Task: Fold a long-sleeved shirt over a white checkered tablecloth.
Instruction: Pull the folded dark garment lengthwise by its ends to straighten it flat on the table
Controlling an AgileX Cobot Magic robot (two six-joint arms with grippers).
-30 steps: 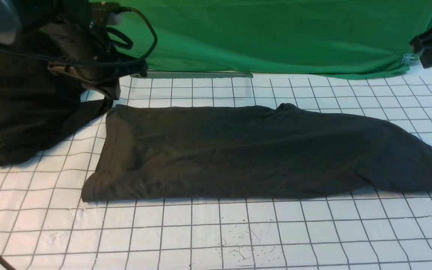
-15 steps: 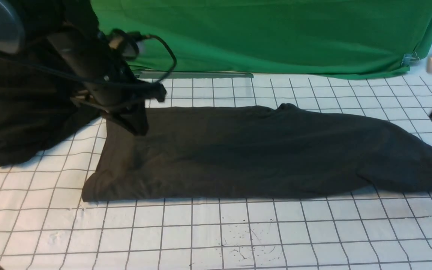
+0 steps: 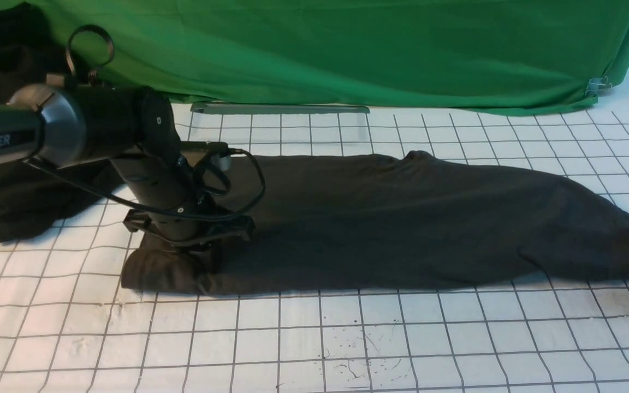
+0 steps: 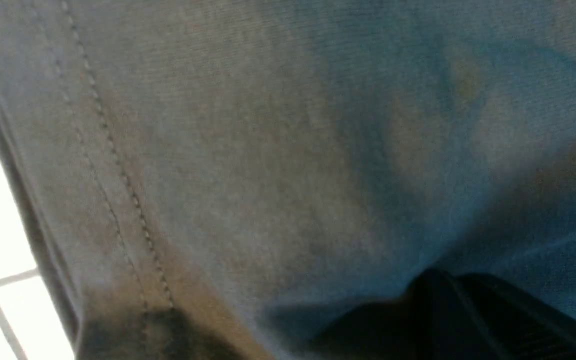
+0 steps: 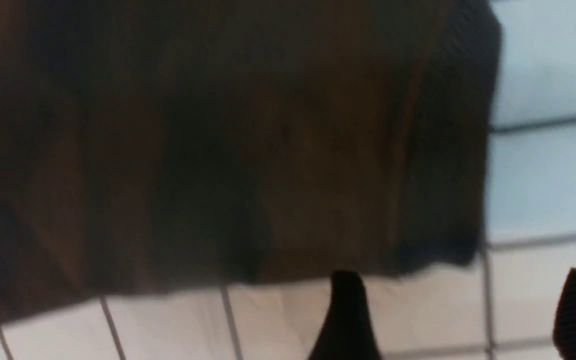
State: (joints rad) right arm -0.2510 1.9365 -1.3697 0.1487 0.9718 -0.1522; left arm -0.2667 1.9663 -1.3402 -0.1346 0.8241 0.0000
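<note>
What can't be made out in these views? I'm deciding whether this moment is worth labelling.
- Left gripper's fingertips, front view: dark against the dark shirt; whether they pinch fabric is unclear.
- Most of the right gripper, front view: cut off by the picture's edge.
- Shirt's chest and neckline, front view: none shows on the folded shirt's visible side.
- Right gripper's fingers, right wrist view: blurred and partly cut off.

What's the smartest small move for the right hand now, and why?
Probably ease the right hand down to the shirt's near edge, then close on it: its fingers stand wide apart with nothing between them but the checkered tablecloth, and the edge lies just ahead.
</note>
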